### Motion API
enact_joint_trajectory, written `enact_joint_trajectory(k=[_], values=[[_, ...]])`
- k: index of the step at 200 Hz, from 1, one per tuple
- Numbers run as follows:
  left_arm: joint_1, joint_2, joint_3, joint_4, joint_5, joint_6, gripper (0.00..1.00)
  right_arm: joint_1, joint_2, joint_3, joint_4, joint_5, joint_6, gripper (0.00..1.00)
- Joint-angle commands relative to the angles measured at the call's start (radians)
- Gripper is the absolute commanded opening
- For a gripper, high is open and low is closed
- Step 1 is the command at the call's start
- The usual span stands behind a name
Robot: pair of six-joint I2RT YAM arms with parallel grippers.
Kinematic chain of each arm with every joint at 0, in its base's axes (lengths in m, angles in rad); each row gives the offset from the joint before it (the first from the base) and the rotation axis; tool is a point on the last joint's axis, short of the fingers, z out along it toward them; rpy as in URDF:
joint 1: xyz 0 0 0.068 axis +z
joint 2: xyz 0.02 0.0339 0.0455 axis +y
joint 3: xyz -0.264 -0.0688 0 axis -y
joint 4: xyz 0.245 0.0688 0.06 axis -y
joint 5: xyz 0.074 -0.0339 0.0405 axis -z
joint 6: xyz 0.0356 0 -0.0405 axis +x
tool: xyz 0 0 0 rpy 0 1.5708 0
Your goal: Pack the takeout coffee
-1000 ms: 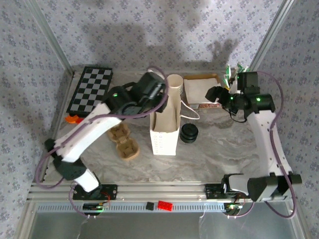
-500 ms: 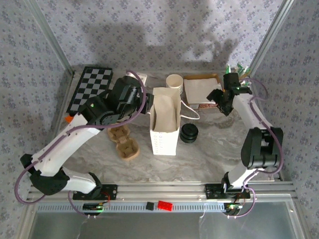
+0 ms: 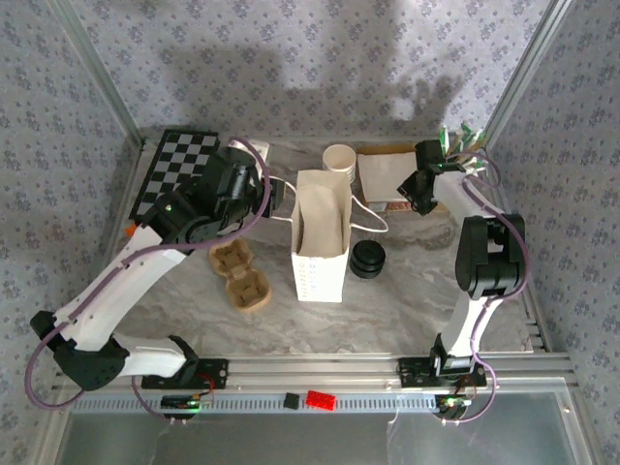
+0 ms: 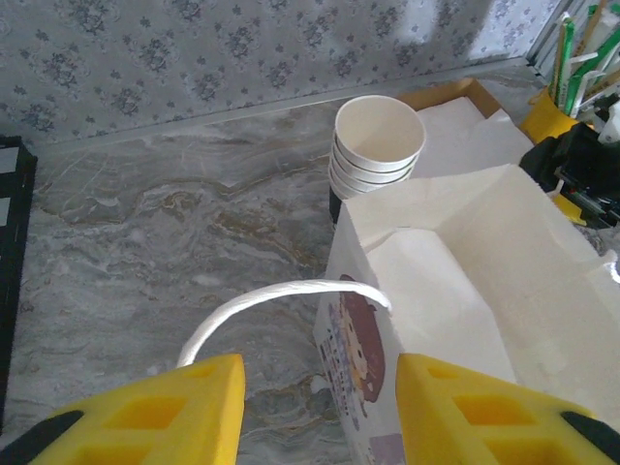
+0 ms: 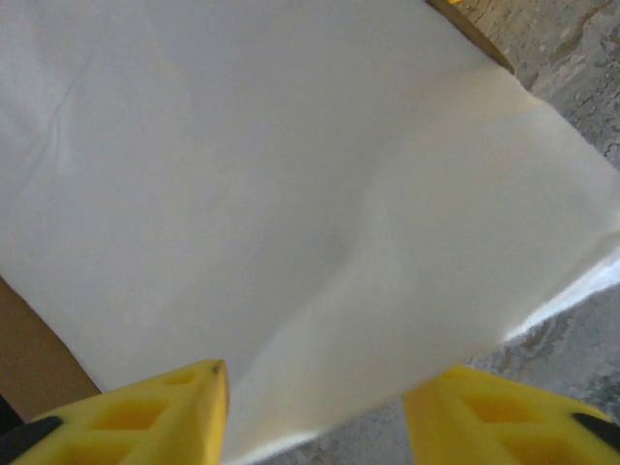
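- A checkerboard (image 3: 177, 172) lies flat at the far left of the table (image 3: 417, 291)
- The left pincer (image 4: 315, 373) hangs just left of the bag's mouth, its yellow fingers (image 4: 145, 412) spread and pinching nothing; the bag's white cord handle (image 4: 276, 291) arcs across the gap in front of them
- A brown moulded cup carrier (image 3: 240, 276) lies on the table below that arm
- The white paper bag (image 3: 320, 242) stands upright mid-table, mouth open
- A stack of lidless cups (image 4: 380, 136) stands just behind the bag
- A stack of black cup lids stands on the table just right of the bag's foot, outside the bag
- The right pincer (image 5: 310, 387) hovers low over a white paper sheet (image 5: 242, 174) in a brown tray (image 3: 407, 150) at the far right, fingers spread, nothing between them
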State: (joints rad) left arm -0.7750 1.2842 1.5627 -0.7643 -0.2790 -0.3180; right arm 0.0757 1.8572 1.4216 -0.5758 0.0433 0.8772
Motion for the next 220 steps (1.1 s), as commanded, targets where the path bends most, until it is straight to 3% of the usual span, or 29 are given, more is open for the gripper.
enact_joint_trajectory(k=[1,26,107,165,220], values=[[0.015,-0.029,-0.001,0.036,0.027,0.013,0.45,0.002,0.019,0.035,0.006,0.04,0.02,0.45],[0.027,-0.023,-0.003,0.04,0.043,0.01,0.45,0.0,0.054,0.065,-0.013,0.007,0.024,0.45],[0.038,-0.022,0.003,0.037,0.067,0.002,0.45,0.008,-0.016,0.074,-0.004,-0.03,0.002,0.0],[0.037,-0.037,0.024,0.018,0.069,0.016,0.47,0.021,-0.166,0.074,-0.02,-0.062,-0.014,0.0],[0.034,-0.044,0.063,-0.003,0.144,0.055,0.57,0.031,-0.36,0.063,-0.079,-0.092,-0.058,0.0]])
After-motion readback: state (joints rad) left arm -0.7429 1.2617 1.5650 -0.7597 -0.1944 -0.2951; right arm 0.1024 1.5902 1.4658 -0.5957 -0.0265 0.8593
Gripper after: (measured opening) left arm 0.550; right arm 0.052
